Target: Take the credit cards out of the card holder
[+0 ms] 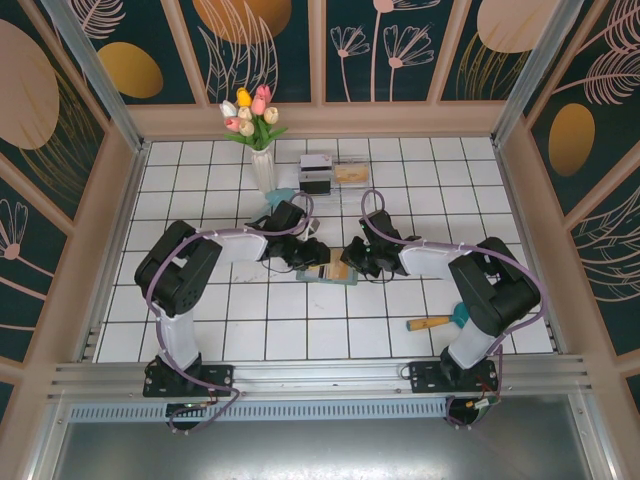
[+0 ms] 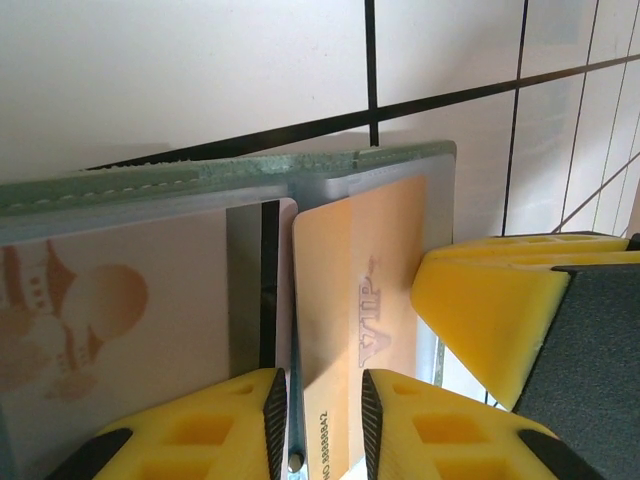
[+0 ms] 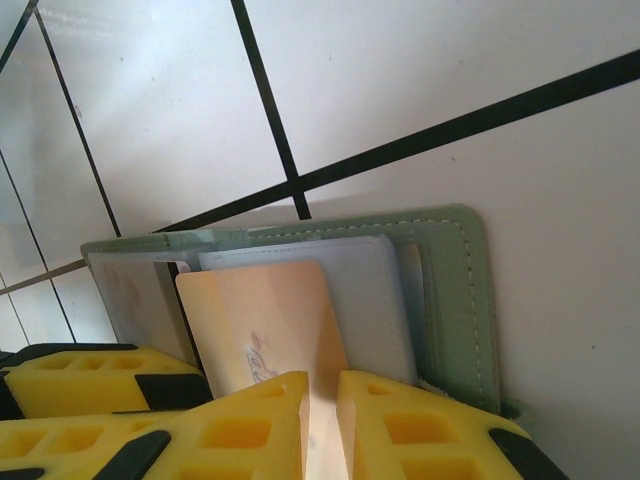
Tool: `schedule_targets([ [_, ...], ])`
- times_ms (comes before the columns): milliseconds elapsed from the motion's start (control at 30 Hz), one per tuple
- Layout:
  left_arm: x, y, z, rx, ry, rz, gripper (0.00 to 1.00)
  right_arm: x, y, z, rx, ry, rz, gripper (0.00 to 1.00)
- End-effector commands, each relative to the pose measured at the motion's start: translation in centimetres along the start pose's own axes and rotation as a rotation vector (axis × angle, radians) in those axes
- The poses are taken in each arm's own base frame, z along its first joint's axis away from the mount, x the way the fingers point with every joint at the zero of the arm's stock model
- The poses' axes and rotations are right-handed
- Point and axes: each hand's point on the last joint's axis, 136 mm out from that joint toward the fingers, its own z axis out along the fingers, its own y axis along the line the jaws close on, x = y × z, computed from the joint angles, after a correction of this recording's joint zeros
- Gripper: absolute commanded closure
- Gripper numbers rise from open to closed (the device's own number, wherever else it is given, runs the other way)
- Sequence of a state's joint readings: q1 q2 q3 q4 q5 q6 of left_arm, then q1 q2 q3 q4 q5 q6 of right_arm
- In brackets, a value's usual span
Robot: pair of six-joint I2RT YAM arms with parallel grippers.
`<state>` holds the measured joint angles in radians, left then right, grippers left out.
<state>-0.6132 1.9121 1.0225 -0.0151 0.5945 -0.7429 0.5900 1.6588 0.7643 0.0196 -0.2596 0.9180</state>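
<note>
Orange "VIP" card [image 2: 370,300] in open card holder [image 2: 150,185].
My L claw [image 2: 322,392] part-spread over it; R claw [image 3: 322,397]: grip can't tell.

top external: up high behind the arm bases [image 1: 188,378], looking down on the whole tiled counter [image 1: 330,330] | left wrist: tight on the open card holder [image 2: 150,185] | right wrist: just as tight, seemingly from the opposite side | shared: that card holder

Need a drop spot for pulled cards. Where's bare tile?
Free: back-left, left of the vase; back-right, past the tan block; near strip in front of the card holder. Crowded: centre, left gripper and right gripper at it; wooden-handled tool near-right.
</note>
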Motion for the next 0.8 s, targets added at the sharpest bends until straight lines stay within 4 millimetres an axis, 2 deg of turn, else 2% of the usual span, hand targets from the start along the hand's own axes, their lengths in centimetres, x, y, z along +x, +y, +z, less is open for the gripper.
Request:
schedule_targets([
  [0, 1.3, 2.2, 1.0, -0.070, 0.061, -0.004, 0.71, 0.7, -3.8, 0.9, 0.135, 0.027, 0.031, 0.80],
  [267, 1.5, 1.9, 1.4, -0.082, 0.075, 0.020, 0.70, 0.7, -3.8, 0.9, 0.134, 0.026, 0.031, 0.80],
  [600, 0.9, -0.8, 0.8, 0.031, 0.046, 0.079, 0.76, 0.7, -3.8, 0.9, 0.129, 0.025, 0.033, 0.80],
  [767, 0.5, -1.0, 0.9, 0.050, 0.033, 0.075, 0.78, 0.8, -3.7, 0.8, 0.122, 0.027, 0.032, 0.80],
])
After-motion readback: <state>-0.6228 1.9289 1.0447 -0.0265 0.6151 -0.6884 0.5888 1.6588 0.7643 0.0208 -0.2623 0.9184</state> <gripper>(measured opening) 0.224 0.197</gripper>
